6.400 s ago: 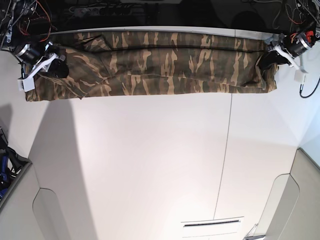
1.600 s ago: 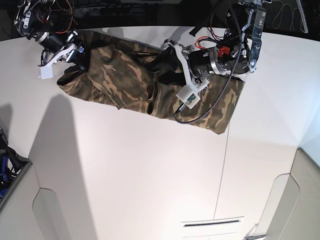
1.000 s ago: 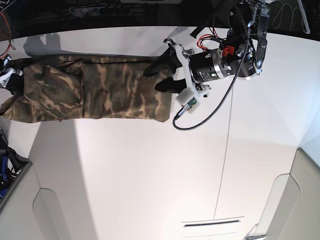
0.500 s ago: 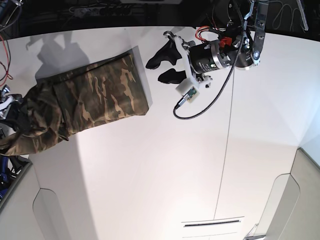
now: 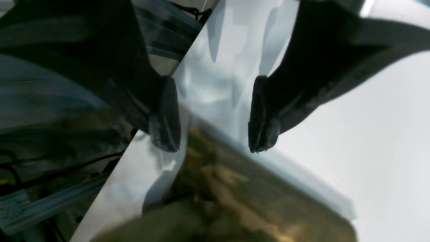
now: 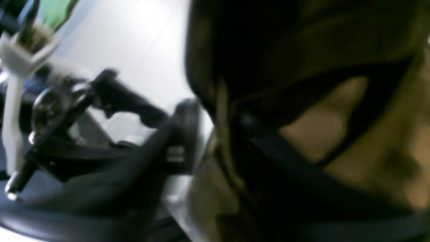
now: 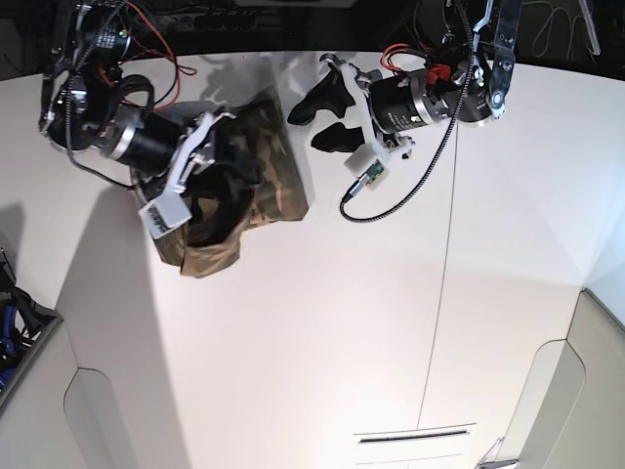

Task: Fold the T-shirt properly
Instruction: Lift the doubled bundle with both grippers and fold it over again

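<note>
The T-shirt [image 7: 256,181] lies bunched on the tabletop [image 7: 342,322] under the right pincer [image 7: 227,161], whose jaws I cannot make out through blur. The left pincer [image 7: 322,117] hangs apart, empty, just beside it. Fabric snagged on a lifting right pincer could undo the fold.

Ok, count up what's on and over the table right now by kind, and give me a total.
T-shirt: 1, camouflage, bunched on the white table
Grippers: 2, the left gripper beside the shirt and the right gripper over it
Total: 3
</note>
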